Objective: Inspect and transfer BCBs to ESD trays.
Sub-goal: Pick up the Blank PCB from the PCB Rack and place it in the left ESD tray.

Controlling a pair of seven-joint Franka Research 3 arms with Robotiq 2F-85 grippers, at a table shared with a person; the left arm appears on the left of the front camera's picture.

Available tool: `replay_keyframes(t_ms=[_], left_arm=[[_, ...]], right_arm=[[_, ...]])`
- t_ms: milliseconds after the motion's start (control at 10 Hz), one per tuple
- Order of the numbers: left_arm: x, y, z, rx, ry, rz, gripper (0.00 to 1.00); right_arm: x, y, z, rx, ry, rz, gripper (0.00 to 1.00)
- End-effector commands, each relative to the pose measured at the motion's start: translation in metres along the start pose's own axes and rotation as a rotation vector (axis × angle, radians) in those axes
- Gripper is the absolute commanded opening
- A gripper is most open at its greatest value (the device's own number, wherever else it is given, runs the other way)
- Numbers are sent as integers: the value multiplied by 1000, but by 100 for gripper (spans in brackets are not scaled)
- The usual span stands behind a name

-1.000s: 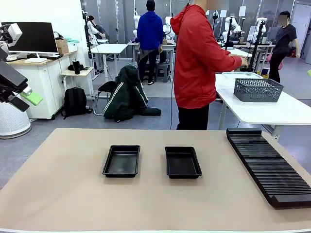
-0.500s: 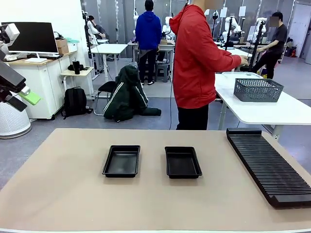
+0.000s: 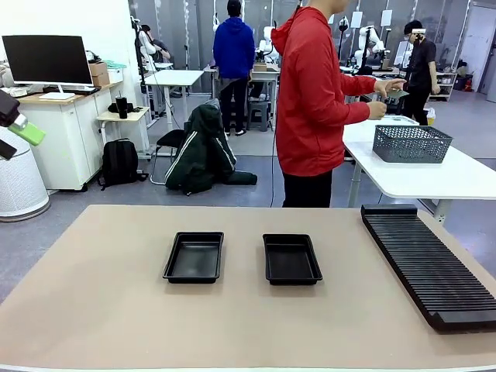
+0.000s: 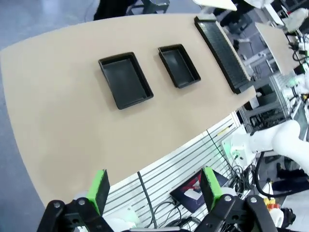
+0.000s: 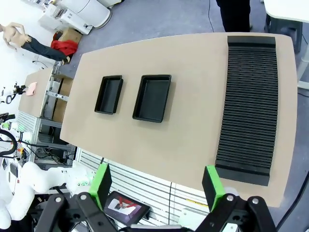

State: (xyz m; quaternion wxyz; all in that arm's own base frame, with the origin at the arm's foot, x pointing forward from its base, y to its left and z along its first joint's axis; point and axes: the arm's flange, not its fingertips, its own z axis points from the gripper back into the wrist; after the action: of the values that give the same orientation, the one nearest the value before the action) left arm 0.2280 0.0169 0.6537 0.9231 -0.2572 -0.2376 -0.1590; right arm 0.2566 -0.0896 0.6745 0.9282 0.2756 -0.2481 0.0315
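Across a broad tan desk (image 3: 93, 310), left ESD tray (image 3: 194, 256) and right ESD tray (image 3: 291, 259) side by side near the middle, a gap between them, well clear of every edge. Along the right edge, a long black ribbed rack (image 3: 426, 263). Beyond the far edge, a person in red (image 3: 314, 101), a thin greenish BCB (image 3: 395, 93) in hand. High above the near edge, left pincer (image 4: 154, 187) and right pincer (image 5: 156, 185), fingers spread wide, gripping nothing.

An open lab hall: white tables (image 3: 177, 77) in rows, a monitor (image 3: 48, 60) on a cabinet (image 3: 66, 143), a mesh basket (image 3: 411, 143), people (image 3: 236, 54) standing at work among them.
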Motion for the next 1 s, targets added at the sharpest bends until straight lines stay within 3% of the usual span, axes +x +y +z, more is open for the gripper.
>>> replay_keyframes(t_ms=[0, 900], left_arm=[[1, -11, 0, 53, -20, 48, 100], [16, -33, 13, 195, 15, 174, 100]], right_arm=[[-1, 0, -1, 1, 2, 0, 100], [-1, 0, -1, 1, 2, 0, 100]])
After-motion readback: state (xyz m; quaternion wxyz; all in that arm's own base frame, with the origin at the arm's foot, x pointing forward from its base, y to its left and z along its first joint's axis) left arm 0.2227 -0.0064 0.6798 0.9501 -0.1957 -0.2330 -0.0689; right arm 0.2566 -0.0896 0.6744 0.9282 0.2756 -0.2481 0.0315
